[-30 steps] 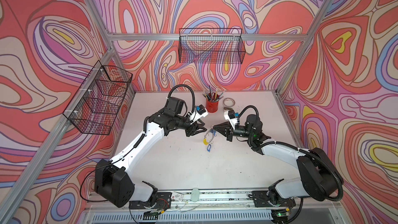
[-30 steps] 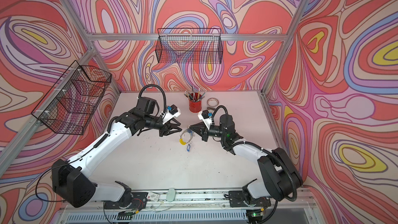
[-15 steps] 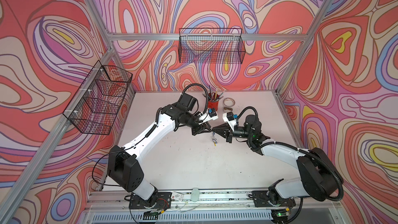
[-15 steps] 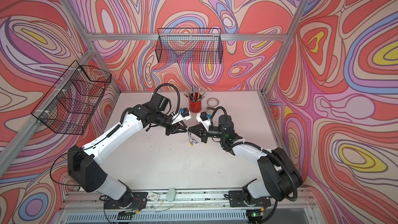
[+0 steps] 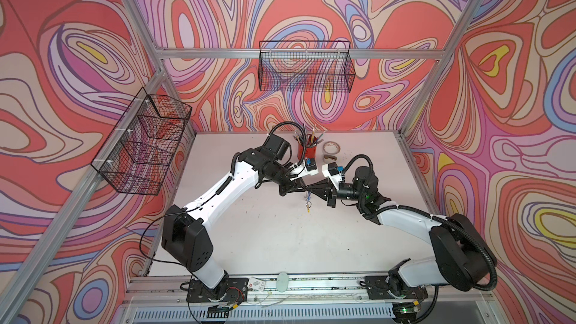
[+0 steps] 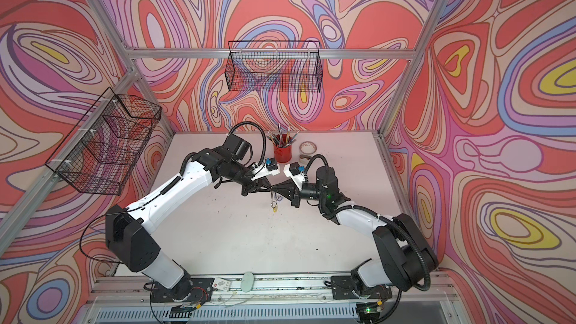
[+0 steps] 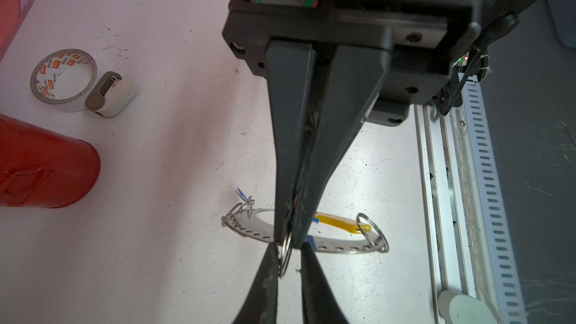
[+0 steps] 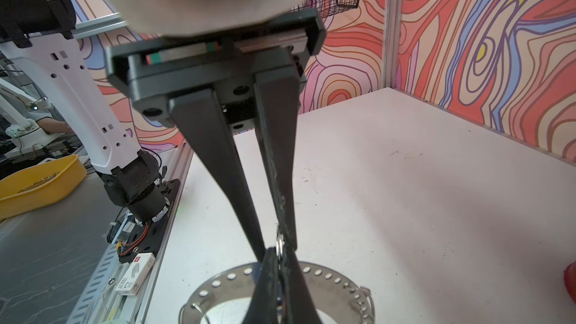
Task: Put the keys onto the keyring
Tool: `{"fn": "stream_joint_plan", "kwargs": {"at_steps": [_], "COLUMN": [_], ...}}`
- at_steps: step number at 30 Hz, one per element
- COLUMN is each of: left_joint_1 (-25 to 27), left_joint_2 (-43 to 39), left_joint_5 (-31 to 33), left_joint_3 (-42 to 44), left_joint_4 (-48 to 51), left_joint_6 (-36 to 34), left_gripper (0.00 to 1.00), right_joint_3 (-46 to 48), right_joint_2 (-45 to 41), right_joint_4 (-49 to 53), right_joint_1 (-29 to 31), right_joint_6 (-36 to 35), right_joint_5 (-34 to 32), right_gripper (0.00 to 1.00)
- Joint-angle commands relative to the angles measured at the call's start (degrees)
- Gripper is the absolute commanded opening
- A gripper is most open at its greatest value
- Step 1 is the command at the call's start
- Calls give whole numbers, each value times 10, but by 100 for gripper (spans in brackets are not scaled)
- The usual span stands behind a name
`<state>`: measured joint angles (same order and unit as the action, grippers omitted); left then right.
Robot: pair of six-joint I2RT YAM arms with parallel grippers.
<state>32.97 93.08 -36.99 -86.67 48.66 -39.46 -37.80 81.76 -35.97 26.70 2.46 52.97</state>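
**1. Hold point.** Above the middle of the surface [image 5: 280,238], the 2 grippers are met tip to tip. The fingers [image 7: 290,120] of the right gripper [image 7: 293,235] are pressed together on a small split ring [image 7: 285,255]. The fingers [image 8: 218,151] of the left gripper [image 8: 276,249] are narrowly spread, with 1 on each side of that ring. A firm pinch by them is not shown.

**2. Location of the load.** In both top views the keyring [image 7: 349,246] is seen edge-on just under the fingertips. It is judged to hang clear of the surface, with its yellow segment [image 7: 336,222] at the lower end. A sliver of blue tag [image 7: 310,240] is seen beside the right fingertips. The blades of the keys cannot be made out, so it cannot be told whether they are threaded.

**3. Hazards.**
- The load is judged to hang from 1 thin pinch.
- If the left fingers are closed off-centre, the ring may be twisted out of the right grip and the keyring dropped.
- If the 2 grippers are drawn apart while both are clamped, the ring may be sprung open or flicked away.
- The wire loops [image 7: 240,210] hang close and may be snagged on a fingertip.

**4. Beyond.** The red cup [image 5: 307,152] and tape roll [image 5: 330,148] are placed well apart at the far edge. Contact is expected only if an arm is swept backward.
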Motion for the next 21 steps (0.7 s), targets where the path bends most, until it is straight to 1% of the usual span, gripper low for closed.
{"fn": "stream_joint_plan", "kwargs": {"at_steps": [1, 3, 4, 5, 7, 10, 11, 12, 16, 21], "left_joint_1": [3, 3, 4, 3, 3, 3, 0, -4, -20, -23], "left_joint_2": [8, 9, 9, 10, 10, -3, -12, -19, -65, -122], "left_joint_5": [2, -2, -2, -2, -1, 22, 26, 20, -20, -44], "left_joint_3": [-18, -17, -17, -16, -15, 8, 21, 34, 98, 181], "left_joint_4": [23, 17, 12, 7, -5, -48, -66, -80, -153, -262], "left_joint_6": [-16, -12, -6, 1, 19, 60, 76, 84, 123, 193], "left_gripper": [13, 8, 3, 0, 0, 0, 0, 0, 0, 0], "right_joint_3": [5, 5, 5, 5, 5, 5, 9, 12, 19, 45], "right_joint_2": [-7, -7, -6, -6, -5, -11, -18, -24, -65, -110], "right_joint_4": [-19, -19, -17, -17, -14, -7, -9, -13, -16, -16], "right_joint_1": [2, 2, 2, 2, 2, 2, 2, 2, 1, 2], "right_joint_6": [-8, -7, -9, -9, -9, -5, -2, 5, 35, 55], "right_joint_5": [17, 16, 16, 15, 12, -18, -27, -38, -60, -101], "right_gripper": [0, 0, 0, 0, 0, 1, 9, 15, 30, 35]}}
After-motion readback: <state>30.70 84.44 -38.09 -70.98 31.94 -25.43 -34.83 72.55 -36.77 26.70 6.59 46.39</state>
